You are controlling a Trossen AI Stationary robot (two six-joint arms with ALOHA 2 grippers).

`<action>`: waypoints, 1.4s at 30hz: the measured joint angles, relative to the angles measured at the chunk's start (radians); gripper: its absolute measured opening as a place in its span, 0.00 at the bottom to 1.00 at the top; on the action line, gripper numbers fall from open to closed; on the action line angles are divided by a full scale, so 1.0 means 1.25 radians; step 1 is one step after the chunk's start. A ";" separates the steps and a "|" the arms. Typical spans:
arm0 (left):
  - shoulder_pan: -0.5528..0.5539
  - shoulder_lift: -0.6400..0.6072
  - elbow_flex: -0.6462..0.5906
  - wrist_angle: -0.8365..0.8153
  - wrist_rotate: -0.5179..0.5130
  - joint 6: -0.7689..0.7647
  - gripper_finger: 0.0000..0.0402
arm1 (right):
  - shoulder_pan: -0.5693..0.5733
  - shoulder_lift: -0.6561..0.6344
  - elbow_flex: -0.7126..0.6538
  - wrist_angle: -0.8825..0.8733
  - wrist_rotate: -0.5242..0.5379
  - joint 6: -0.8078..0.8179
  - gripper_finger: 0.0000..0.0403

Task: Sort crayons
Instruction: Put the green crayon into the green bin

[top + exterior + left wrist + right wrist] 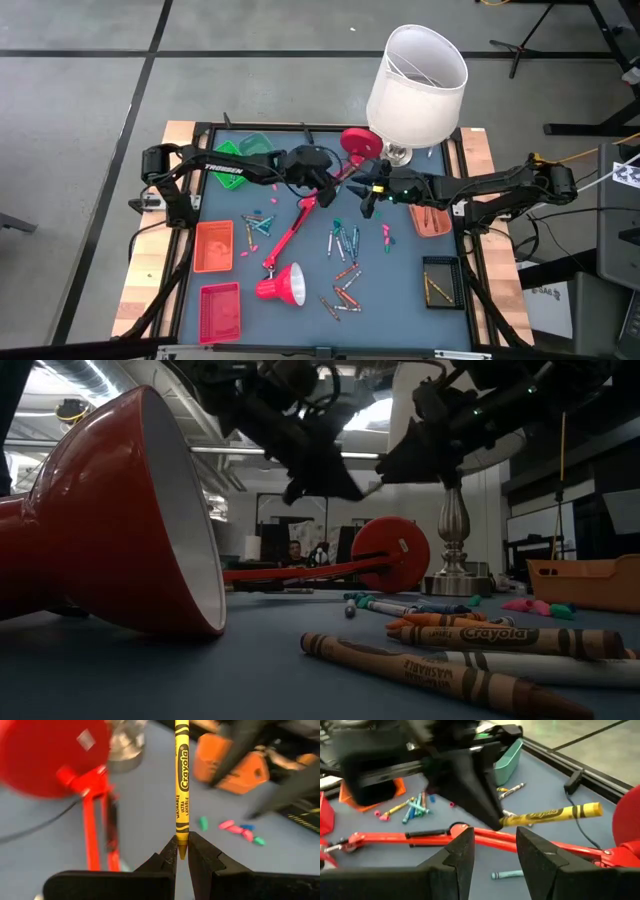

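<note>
My left gripper [183, 862] is shut on a yellow crayon [181, 780], held above the middle of the table [470, 318]; the crayon also shows in the right wrist view [552, 813]. My right gripper [495, 855] is open and empty. It faces the crayon's free flat end [592, 809] from the right, its fingers short of it. Both grippers hang over the red lamp's arm [295, 225]. Many loose crayons [345, 242] lie flat on the blue-grey table, more nearer the front [340, 297] and left [258, 225]. My left gripper pinches the yellow crayon's pointed tip [182, 851] between its two fingertips [170, 857]. The fingers come from the table's left, and the crayon sticks straight out beyond them, along their line, toward the right gripper. The crayon is lifted clear of the table.
A red desk lamp lies on the table: shade [283, 285], base [360, 142]. A white-shaded lamp [418, 70] stands at the far right. Trays stand around: green [245, 150], orange [213, 245], red [220, 305], brown [430, 220], black [440, 282].
</note>
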 joint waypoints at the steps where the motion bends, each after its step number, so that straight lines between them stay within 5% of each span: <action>1: -0.007 0.000 0.000 0.017 -0.004 0.012 0.05 | 0.000 0.000 0.000 0.000 0.010 0.009 0.35; 14: -0.063 0.000 0.000 0.075 -0.085 0.073 0.05 | 0.000 0.000 0.000 -0.001 0.031 0.113 0.35; 42: -0.090 0.000 0.000 0.054 -0.095 0.073 0.04 | 0.000 0.000 0.000 -0.041 0.051 0.103 0.35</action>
